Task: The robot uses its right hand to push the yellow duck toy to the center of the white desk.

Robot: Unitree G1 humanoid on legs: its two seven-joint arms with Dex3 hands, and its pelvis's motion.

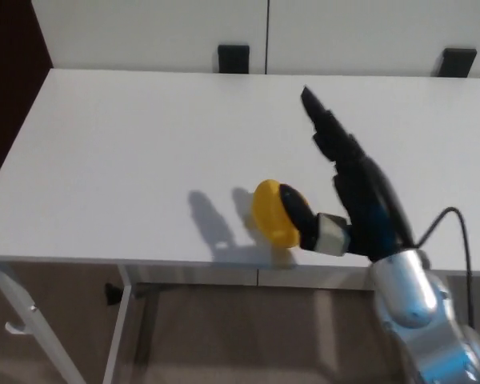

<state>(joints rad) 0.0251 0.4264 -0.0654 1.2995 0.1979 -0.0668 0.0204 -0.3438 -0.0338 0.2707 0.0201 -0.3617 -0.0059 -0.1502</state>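
White desk [128, 152]: smooth matt top on white-painted metal legs; yellow duck toy [270, 212]: smooth, slightly glossy plastic or rubber; right hand [356, 188]: matt black plastic fingers on a polished silver metallic forearm; background cabinet panels [144, 32]: smooth matt white.

Yellow duck toy [270, 211], plain white desk [144, 152], black robot hand [348, 180].
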